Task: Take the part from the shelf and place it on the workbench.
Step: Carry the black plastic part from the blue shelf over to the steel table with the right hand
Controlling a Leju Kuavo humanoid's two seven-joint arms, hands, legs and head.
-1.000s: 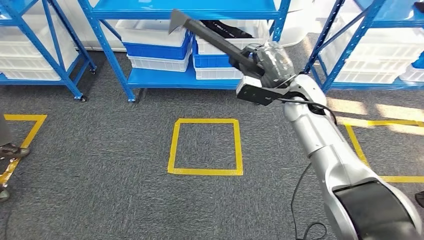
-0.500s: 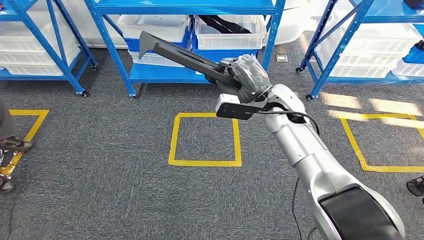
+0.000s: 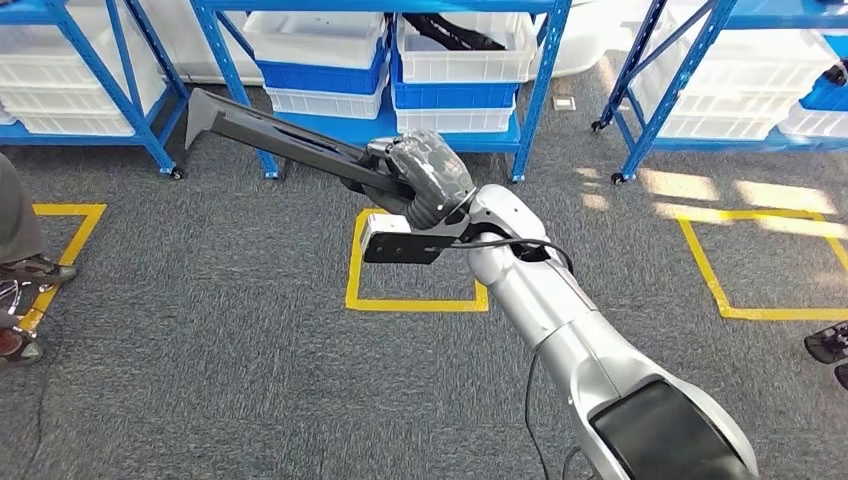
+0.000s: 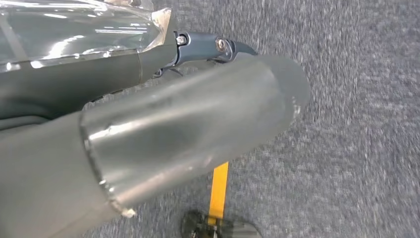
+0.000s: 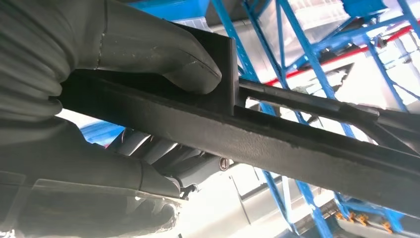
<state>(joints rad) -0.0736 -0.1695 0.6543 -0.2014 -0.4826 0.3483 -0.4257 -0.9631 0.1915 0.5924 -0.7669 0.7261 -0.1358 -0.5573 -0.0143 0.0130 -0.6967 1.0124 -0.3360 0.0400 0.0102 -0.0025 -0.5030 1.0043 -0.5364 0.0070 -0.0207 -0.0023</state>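
In the head view the part [image 3: 270, 135], a long black bar with a flared end, juts out to the left above the carpet. My right hand [image 3: 425, 175], under a clear cover, grips it at its near end. The right wrist view has the bar [image 5: 297, 148] running across the picture, with the grey thumb [image 5: 163, 44] pressed on top of it and dark fingers curled beneath. My left hand [image 4: 173, 129] hangs over the grey carpet with nothing in it.
Blue shelves [image 3: 545, 90] holding white and blue bins [image 3: 320, 50] stand along the back. Yellow tape squares [image 3: 415, 300] [image 3: 760, 310] mark the carpet. A person's feet [image 3: 20, 270] are at the left edge, and a shoe [image 3: 830, 345] shows at the right edge.
The whole picture has shifted, so the camera has moved. My right arm has swung left and lower with the part, which now hangs clear of the shelf bins.
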